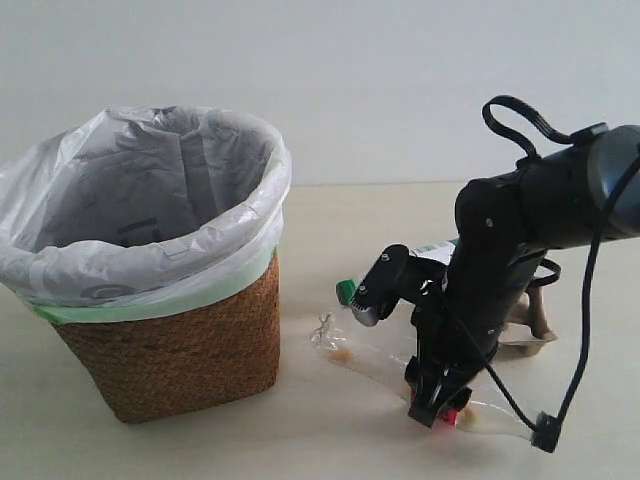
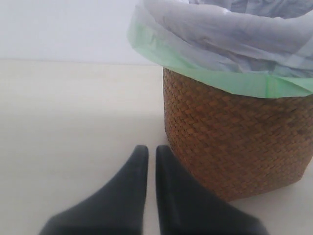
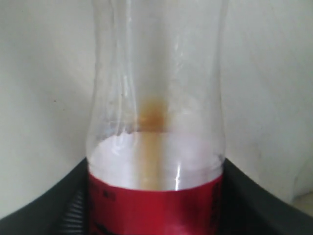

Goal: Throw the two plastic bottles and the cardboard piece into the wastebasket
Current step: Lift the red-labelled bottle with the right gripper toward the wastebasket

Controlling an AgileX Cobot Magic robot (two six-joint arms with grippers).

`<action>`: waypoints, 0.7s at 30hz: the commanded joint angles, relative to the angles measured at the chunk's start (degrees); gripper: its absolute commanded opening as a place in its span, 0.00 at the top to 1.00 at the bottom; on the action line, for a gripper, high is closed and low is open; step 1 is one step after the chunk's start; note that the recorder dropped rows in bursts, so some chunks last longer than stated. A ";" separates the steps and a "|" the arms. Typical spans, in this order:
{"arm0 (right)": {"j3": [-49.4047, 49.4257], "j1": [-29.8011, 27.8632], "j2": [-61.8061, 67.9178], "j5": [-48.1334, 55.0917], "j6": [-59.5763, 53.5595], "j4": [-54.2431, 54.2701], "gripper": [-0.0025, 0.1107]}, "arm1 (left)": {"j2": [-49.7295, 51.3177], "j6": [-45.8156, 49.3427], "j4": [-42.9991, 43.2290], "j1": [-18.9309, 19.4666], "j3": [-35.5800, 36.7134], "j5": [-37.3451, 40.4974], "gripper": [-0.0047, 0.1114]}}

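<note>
Right pincer [image 1: 440,408] clamps red bottle [image 1: 368,357] at its label, bottle lying on table [image 1: 300,440] beside basket [image 1: 190,340] | left pincer [image 2: 151,152] closed, empty, raised off to basket's side | green-cap bottle [image 1: 347,292] just behind.

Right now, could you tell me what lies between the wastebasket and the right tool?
In the exterior view, bare table and the clear end of the red-label bottle, which the right tool grips.
</note>
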 commanded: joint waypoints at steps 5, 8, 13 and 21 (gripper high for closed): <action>4.08 0.27 -14.98 0.16 13.40 2.54 0.98 | -0.14 -0.50 0.11 0.19 0.17 -0.17 0.91; 13.19 0.27 -22.51 -10.22 19.02 3.42 0.98 | -0.14 -0.50 0.11 0.19 0.17 -0.17 0.91; 24.66 0.27 -29.34 -20.11 28.82 7.28 0.98 | -0.14 -0.50 0.11 0.19 0.17 -0.17 0.91; 21.00 -5.36 -37.76 -15.10 29.30 5.72 0.98 | -0.14 -0.50 0.11 0.19 0.17 -0.17 0.91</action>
